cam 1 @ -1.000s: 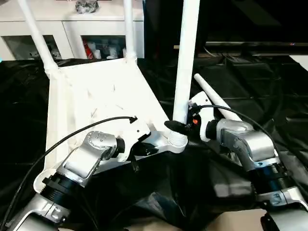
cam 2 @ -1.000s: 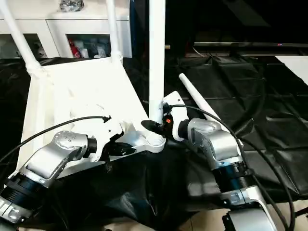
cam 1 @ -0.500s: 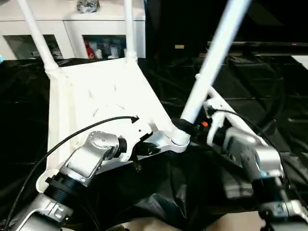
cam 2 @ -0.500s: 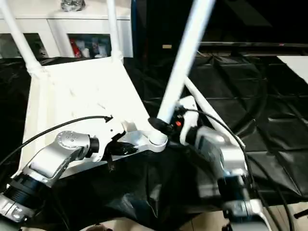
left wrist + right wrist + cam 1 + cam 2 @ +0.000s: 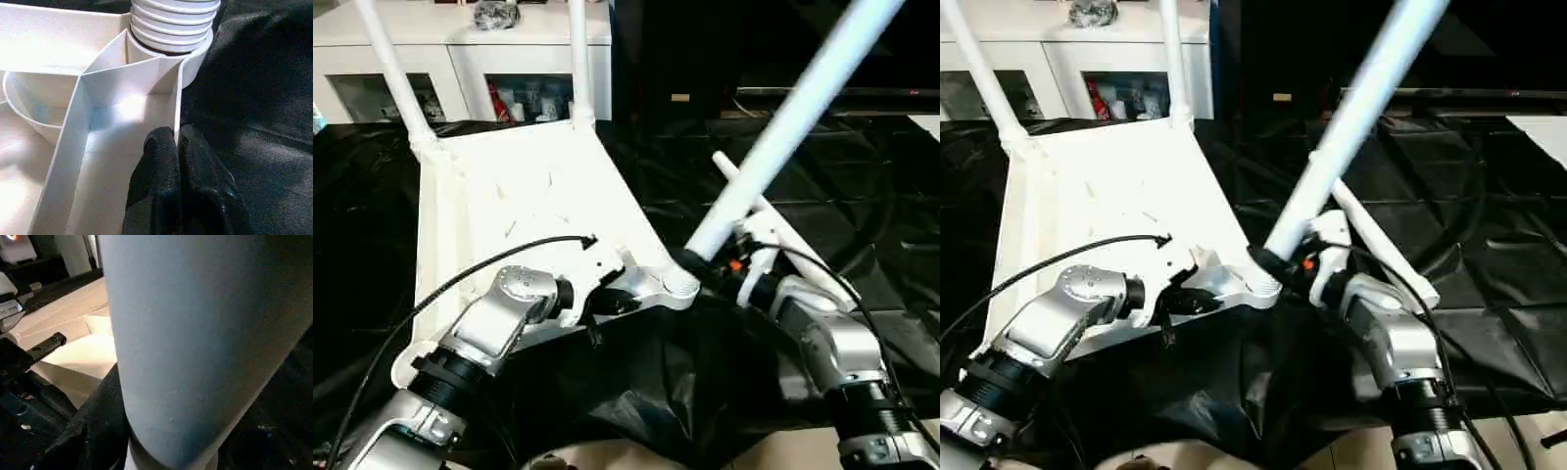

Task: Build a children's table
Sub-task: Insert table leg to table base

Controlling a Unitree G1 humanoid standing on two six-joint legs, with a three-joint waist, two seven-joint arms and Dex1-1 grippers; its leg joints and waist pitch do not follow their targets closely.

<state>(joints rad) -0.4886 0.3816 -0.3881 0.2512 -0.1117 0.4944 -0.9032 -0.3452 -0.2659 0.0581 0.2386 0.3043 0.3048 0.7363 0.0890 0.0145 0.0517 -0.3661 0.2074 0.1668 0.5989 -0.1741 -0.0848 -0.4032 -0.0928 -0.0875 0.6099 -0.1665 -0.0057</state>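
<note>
The children's table top (image 5: 529, 196) lies upside down on black cloth, ribs up. Two white legs (image 5: 391, 69) (image 5: 578, 59) stand in its far corner sockets. A third leg (image 5: 783, 127) has its lower end (image 5: 173, 24) off the ribbed post in the near right socket (image 5: 671, 284) and leans steeply to the right. My right gripper (image 5: 690, 262) is shut on that leg just above the socket. My left gripper (image 5: 607, 304) is shut on the table top's thin side wall (image 5: 177, 103) beside the same socket. Another leg (image 5: 1383, 238) lies loose on the cloth behind my right forearm.
A white glass-door cabinet (image 5: 460, 59) stands behind the table top. Crumpled black cloth (image 5: 862, 196) covers the surface to the right and hangs over the front edge. A black cable (image 5: 460, 279) loops over my left forearm.
The leg at the near right socket has tipped from upright to a steep lean to the right, and my right gripper and wrist have swung with it. The left gripper has kept its hold.
</note>
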